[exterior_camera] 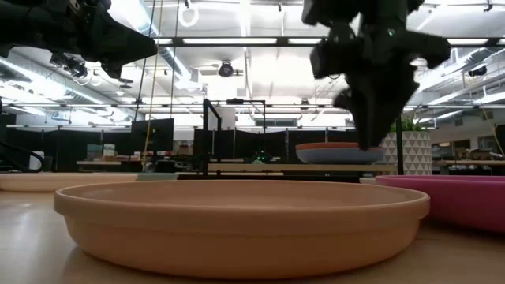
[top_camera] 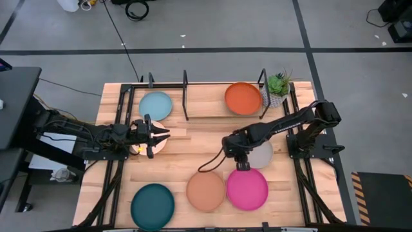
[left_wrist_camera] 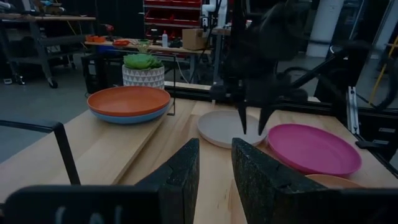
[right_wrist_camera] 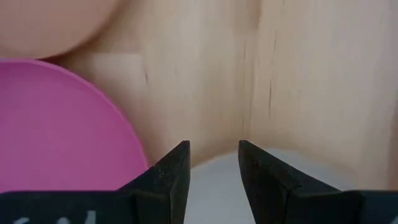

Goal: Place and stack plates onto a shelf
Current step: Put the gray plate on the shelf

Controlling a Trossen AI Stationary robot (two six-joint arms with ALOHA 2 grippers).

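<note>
My right gripper points down, open, above the table between the grey plate and the pink plate, its fingers over bare wood. My left gripper is open and level, pointing toward the table's right, above a pale pink plate that it mostly hides. The peach plate and teal plate lie flat near the near edge. On the table left of the shelf rests a light blue plate, and on the shelf an orange plate stacked on a blue one.
A potted plant stands at the shelf's right end, beside an upright post. Black frame rails run along both sides of the table. Bare wood lies between the two grippers and on the shelf's left part.
</note>
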